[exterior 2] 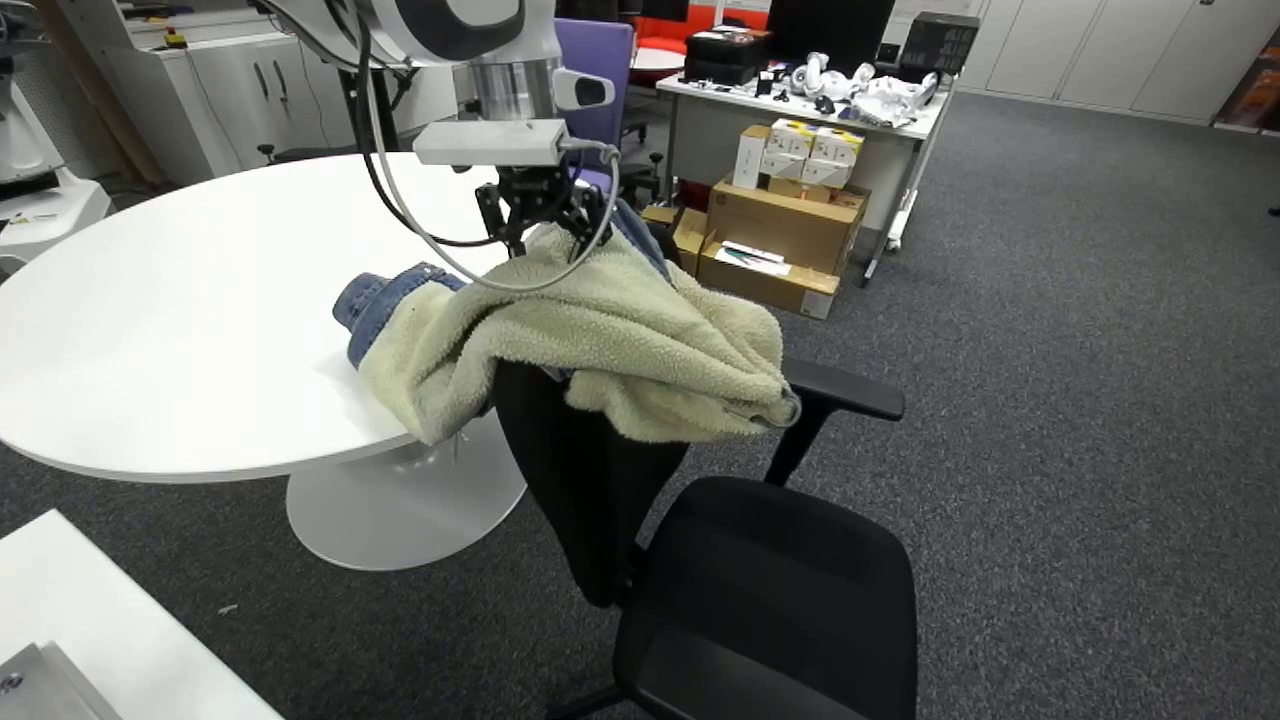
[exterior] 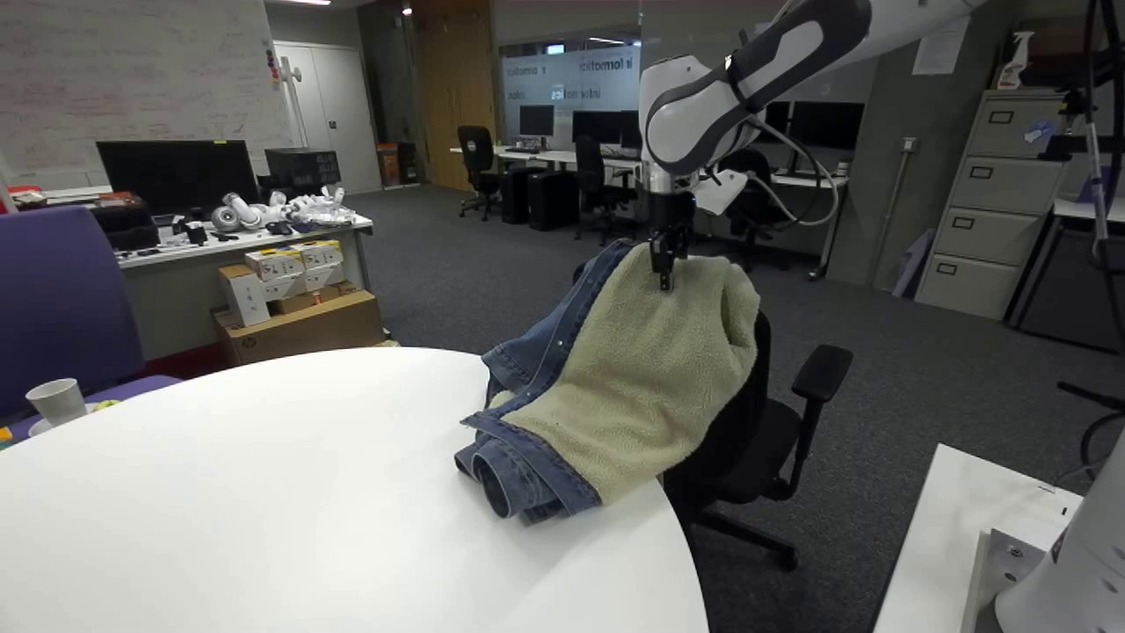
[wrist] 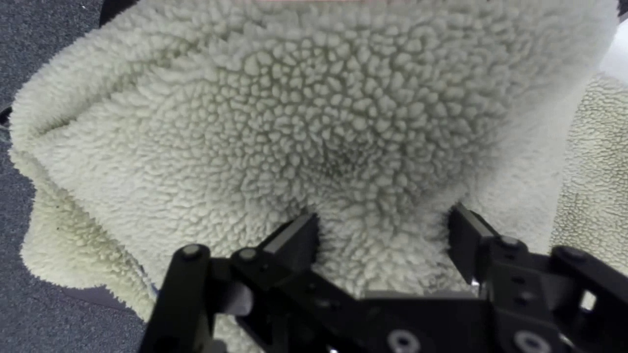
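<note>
Jacket (exterior: pixel 650 369): draped over the backrest of the black chair (exterior 2: pixel 770 590), one end down on the white table (exterior: pixel 290 492); near mid-frame in both exterior views.
Long axis: slanting in an exterior view from the chair top, right of centre, to the lower left, where the denim end (exterior: pixel 545 475) points across the table; in an exterior view running across the frame, that denim end (exterior 2: pixel 380 300) pointing left and the fleece end (exterior 2: pixel 690 360) hanging over the backrest on the right.
Facing: fleece side outward; a denim border (exterior: pixel 549 343) follows its left edge.
Gripper (wrist: pixel 385 215): pointing down onto the fleece above the chair top; entering from the bottom of the wrist view.
Jaws: parted, with a broad bulge of fleece between the fingers (wrist: pixel 299 240); how hard they press on it cannot be told.
Arm (exterior: pixel 694 132): reaching in from the upper right of the frame.
Chair: seat toward the lower right of the frame, armrest (exterior 2: pixel 845 388) beside the fleece end.
Background: cardboard boxes (exterior 2: pixel 770 230) in front of a desk (exterior 2: pixel 695 140), left of centre; cup (exterior: pixel 57 403), left edge; filing cabinet (exterior: pixel 993 202), upper right.
</note>
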Action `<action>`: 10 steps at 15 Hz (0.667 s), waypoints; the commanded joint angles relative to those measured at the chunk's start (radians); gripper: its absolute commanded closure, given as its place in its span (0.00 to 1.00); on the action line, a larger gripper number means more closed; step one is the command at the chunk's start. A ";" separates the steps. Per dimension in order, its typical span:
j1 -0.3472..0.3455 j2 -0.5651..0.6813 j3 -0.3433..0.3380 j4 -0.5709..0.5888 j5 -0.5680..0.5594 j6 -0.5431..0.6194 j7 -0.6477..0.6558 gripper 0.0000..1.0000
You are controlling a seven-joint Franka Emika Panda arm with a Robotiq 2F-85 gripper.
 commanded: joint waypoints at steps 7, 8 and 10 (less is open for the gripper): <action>0.017 -0.037 -0.026 -0.077 -0.117 0.053 0.092 0.84; 0.015 -0.037 -0.028 -0.078 -0.117 0.056 0.093 0.87; 0.009 -0.036 -0.032 -0.083 -0.113 0.057 0.091 0.95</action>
